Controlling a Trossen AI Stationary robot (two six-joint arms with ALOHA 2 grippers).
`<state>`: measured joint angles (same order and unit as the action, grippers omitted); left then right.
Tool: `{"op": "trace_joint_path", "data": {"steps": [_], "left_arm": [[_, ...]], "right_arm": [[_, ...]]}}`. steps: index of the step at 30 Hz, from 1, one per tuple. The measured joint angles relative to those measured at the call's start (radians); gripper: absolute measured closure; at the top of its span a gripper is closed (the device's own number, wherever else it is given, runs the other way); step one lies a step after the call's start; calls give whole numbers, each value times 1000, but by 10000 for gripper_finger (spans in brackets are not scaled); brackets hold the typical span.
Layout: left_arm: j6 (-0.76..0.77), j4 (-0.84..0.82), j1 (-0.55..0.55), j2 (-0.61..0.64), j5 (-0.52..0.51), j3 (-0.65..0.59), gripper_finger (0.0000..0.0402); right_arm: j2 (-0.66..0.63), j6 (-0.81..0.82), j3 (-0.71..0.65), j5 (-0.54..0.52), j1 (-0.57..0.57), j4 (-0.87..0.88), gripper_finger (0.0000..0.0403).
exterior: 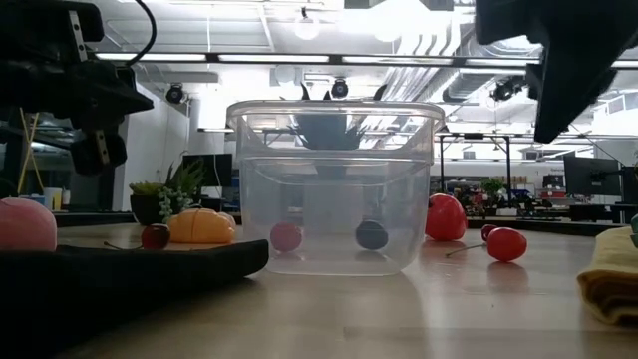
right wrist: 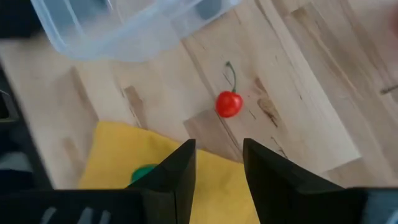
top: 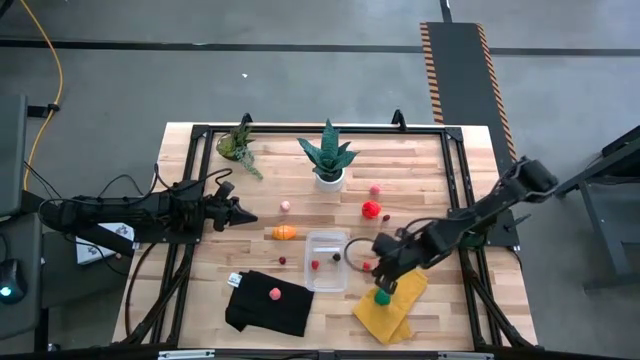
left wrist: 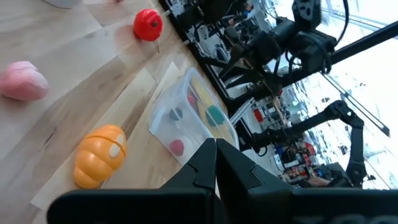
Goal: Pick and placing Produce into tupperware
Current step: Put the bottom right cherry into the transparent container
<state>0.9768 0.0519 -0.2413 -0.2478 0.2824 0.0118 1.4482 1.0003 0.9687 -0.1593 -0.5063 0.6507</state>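
Note:
The tupperware [top: 327,261] is a clear box standing on the table, with a red piece [top: 316,265] and a dark piece [top: 337,256] inside. My right gripper [top: 385,272] hovers open just right of it, above the yellow cloth's far edge. In the right wrist view a red cherry [right wrist: 229,104] lies on the wood beyond the open fingers [right wrist: 217,158]. A green piece [top: 382,297] rests on the yellow cloth [top: 390,308]. My left gripper [top: 243,216] is shut, left of the orange piece [top: 285,233], and touches nothing.
Loose produce lies on the wood: a pink piece [top: 285,206], a red one [top: 372,209], another [top: 376,190] and a small dark cherry [top: 283,261]. A pink piece [top: 274,293] sits on the black cloth [top: 268,304]. Two potted plants [top: 328,158] [top: 238,145] stand at the far side.

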Motion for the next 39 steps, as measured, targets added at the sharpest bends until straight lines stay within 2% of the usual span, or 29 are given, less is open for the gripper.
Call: {"op": "trace_joint_path", "data": {"steps": [7,12,23,28,34,39], "left_arm": [[34,-3,0,0,-24,0,401],[53,-4,0,0,-32,0,401],[53,-13,0,0,-93,0,401],[56,-14,0,0,-93,0,401],[65,-15,0,-3,-102,0,401],[67,-17,0,-19,-112,0,401]], "right_arm": [[-208,12,-233,-1,19,-276,279],[-268,-64,-319,-2,39,-329,279],[-243,-413,-333,0,112,-314,278],[-230,-547,-332,1,134,-318,263],[-171,-611,-332,19,135,-366,233],[-112,-624,-332,36,135,-442,230]]}}
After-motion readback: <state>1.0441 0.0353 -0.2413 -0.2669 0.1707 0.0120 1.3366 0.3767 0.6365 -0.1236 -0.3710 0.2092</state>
